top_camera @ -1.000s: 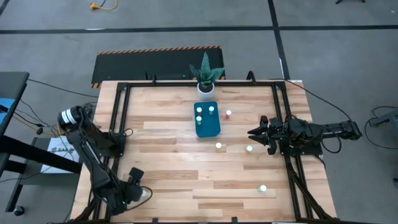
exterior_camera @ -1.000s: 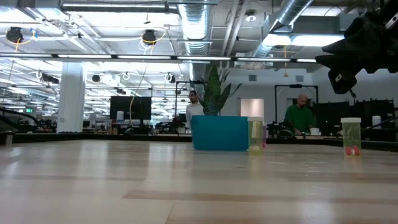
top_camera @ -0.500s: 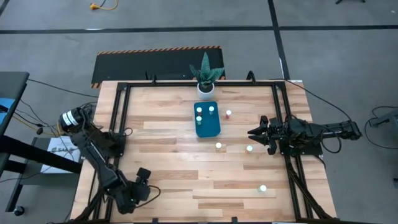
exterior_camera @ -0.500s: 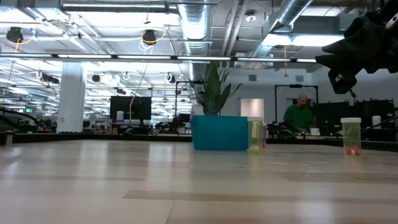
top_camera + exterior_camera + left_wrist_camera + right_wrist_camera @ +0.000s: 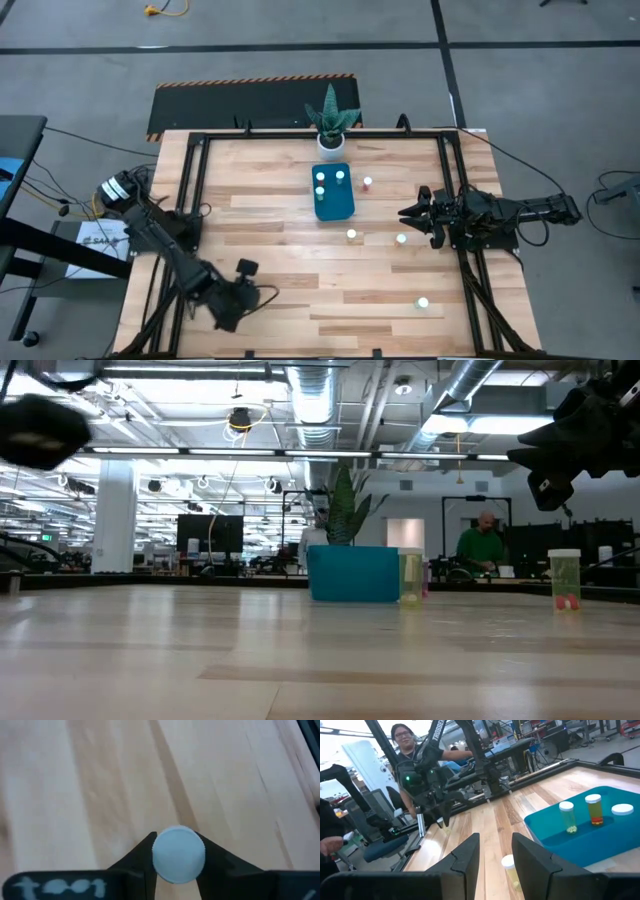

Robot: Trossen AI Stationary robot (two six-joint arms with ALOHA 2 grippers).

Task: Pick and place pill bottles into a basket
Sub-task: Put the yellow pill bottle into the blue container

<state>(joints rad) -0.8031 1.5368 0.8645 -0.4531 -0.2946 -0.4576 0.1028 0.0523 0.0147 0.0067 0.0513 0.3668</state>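
My left gripper (image 5: pixel 250 294) is over the near left part of the table and is shut on a pill bottle, whose round white cap (image 5: pixel 178 854) shows between the fingers in the left wrist view. My right gripper (image 5: pixel 405 213) is open and empty at the table's right, beside a bottle (image 5: pixel 401 239). The teal basket (image 5: pixel 333 200) stands at mid-table and holds three bottles (image 5: pixel 321 178). More bottles stand on the wood beside the basket (image 5: pixel 367 183), in front of it (image 5: pixel 351 235) and near the front edge (image 5: pixel 423 302). My left gripper pinches the bottle between its two fingers at the sides of the white cap (image 5: pixel 159 856). The cap faces the wrist camera and hides the body behind it. The bottle is clear of the wood below.
A white pot with a spiky green plant (image 5: pixel 331 125) stands at the far edge behind the basket. A black frame (image 5: pixel 195 180) runs along the table's sides. People (image 5: pixel 405 742) are in the room beyond the table. Bare wood lies between my left gripper and the basket.
My left gripper has gone from the near left corner toward the table's right edge, carrying the bottle, and now shows blurred at the low view's top left. My right arm has kept still.
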